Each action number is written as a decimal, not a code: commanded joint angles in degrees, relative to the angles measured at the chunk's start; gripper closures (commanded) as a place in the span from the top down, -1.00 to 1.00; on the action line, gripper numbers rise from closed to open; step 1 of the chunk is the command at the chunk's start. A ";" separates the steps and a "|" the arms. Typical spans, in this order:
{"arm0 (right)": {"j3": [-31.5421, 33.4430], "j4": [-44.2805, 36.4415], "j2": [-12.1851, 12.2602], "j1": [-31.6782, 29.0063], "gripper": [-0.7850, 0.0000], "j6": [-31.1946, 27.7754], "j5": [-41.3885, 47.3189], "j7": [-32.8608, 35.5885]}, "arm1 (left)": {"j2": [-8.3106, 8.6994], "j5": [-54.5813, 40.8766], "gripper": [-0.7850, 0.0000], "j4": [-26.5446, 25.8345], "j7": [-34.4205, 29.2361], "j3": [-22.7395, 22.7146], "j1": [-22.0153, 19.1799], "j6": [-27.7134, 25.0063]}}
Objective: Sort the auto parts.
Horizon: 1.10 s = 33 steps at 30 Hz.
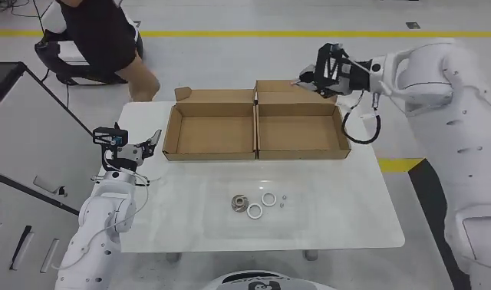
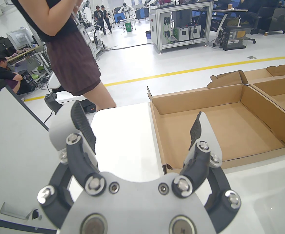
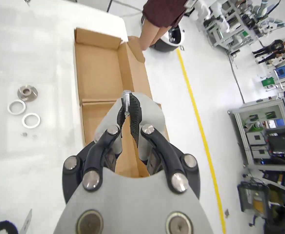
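Two grippers: at the frame's left, your left gripper (image 1: 148, 143) is wide open, holding nothing. A metal part (image 1: 239, 204) and white rings (image 1: 255, 211) lie low in the middle. Upper right, your right gripper (image 1: 299, 80) pinches a bolt (image 3: 126, 103) over a box (image 1: 299, 133).

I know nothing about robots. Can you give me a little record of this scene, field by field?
Left hand: open, empty, beside the left box.
Right hand: shut on a bolt, above the right box's far edge.
Boxes: two, open, cardboard, side by side.
Loose parts: a metal flange, two white rings, two small bits, on the table before the boxes.
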 commanded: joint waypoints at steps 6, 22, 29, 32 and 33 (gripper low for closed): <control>-14.87 5.86 2.39 8.43 -1.00 0.00 -4.07 -0.01 | 0.00 0.00 1.00 0.00 0.00 0.00 0.00 0.00; -51.76 20.39 2.39 29.66 -1.00 0.00 1.91 -3.59 | 0.00 0.00 1.00 0.00 0.00 0.00 0.00 0.00; -53.99 26.02 0.36 28.31 -1.00 0.00 -2.20 -6.16 | 0.00 0.00 1.00 0.00 0.00 0.00 0.00 0.00; -53.99 28.10 -0.62 26.97 -1.00 0.00 -4.10 -6.05 | 0.00 0.00 1.00 0.00 0.00 0.00 0.00 0.00; -53.99 28.67 -0.91 26.54 -1.00 0.00 -5.12 -5.55 | 0.00 0.00 1.00 0.00 0.00 0.00 0.00 0.00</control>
